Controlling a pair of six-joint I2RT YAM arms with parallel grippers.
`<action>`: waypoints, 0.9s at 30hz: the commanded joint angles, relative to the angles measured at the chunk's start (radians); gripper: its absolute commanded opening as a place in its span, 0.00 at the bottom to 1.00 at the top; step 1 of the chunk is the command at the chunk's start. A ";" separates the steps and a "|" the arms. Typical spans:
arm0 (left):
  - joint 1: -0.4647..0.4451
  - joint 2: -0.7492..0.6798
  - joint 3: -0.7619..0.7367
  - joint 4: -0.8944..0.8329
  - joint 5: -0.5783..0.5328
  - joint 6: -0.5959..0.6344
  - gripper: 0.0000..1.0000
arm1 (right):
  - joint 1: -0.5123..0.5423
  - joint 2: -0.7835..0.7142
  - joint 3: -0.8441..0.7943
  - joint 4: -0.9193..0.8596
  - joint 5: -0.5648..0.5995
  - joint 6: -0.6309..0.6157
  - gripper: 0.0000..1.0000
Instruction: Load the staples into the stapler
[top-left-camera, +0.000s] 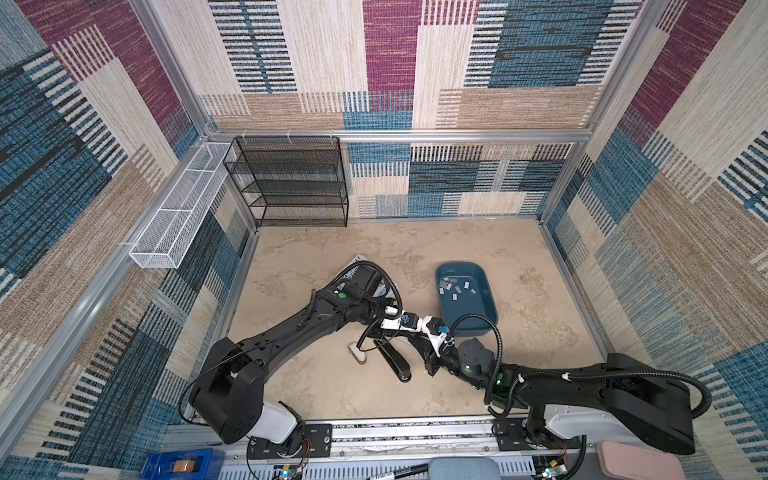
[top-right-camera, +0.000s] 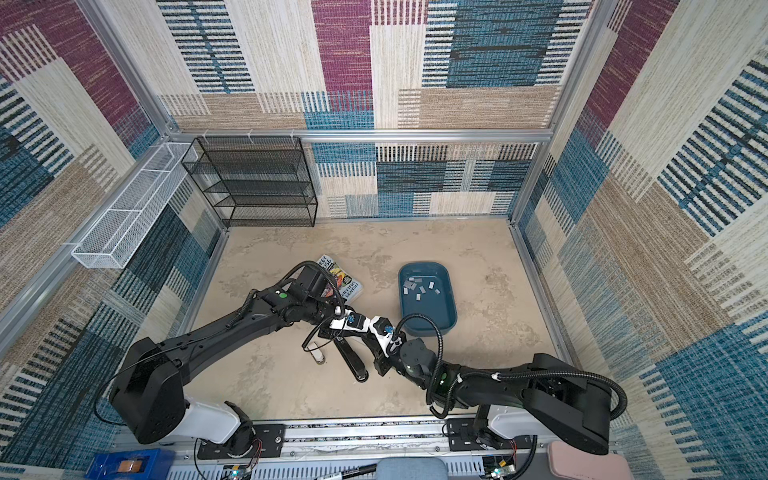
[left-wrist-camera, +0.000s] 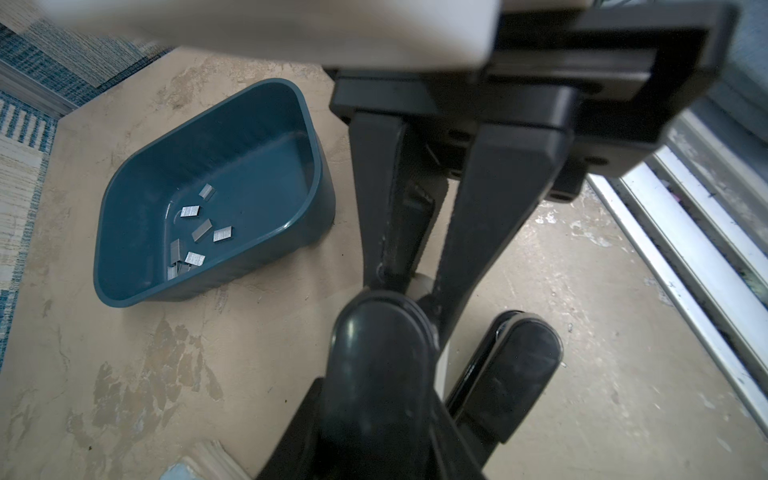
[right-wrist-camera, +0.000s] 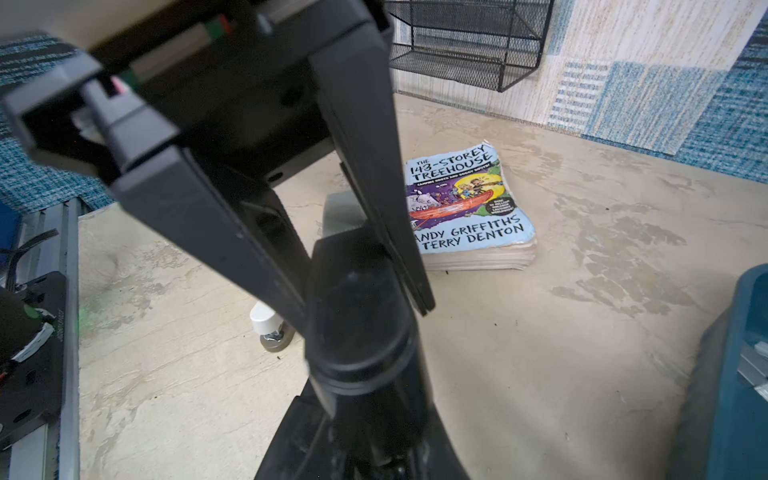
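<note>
A: What are the grippers holding?

B: The left gripper is closed around the rounded end of a black stapler (top-left-camera: 395, 359), one finger on each side. The right gripper meets it from the opposite side, fingers drawn to a narrow gap. Their tips are hidden behind the stapler, so I cannot tell whether it grips.

A: Where are the staples?

B: The staples (left-wrist-camera: 203, 230) lie loose in a blue tub (left-wrist-camera: 232, 137) just beside both grippers, scattered at the tub's end farthest from them.

A: Anything else nearby?

B: A book (right-wrist-camera: 461, 208) lies flat on the table (top-left-camera: 540, 311) beyond the right gripper's fingertips. A small white object (top-left-camera: 357, 352) sits just beside the stapler, on the left gripper's side.
</note>
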 joint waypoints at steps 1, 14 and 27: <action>-0.012 -0.010 -0.018 0.301 -0.037 -0.074 0.29 | 0.017 -0.001 0.013 0.084 -0.001 0.080 0.00; 0.010 -0.085 -0.107 0.459 -0.082 -0.197 0.26 | 0.019 0.046 -0.041 0.112 0.047 0.091 0.00; 0.135 -0.017 0.125 -0.139 0.415 0.130 0.19 | 0.020 0.083 -0.095 0.184 -0.026 -0.029 0.00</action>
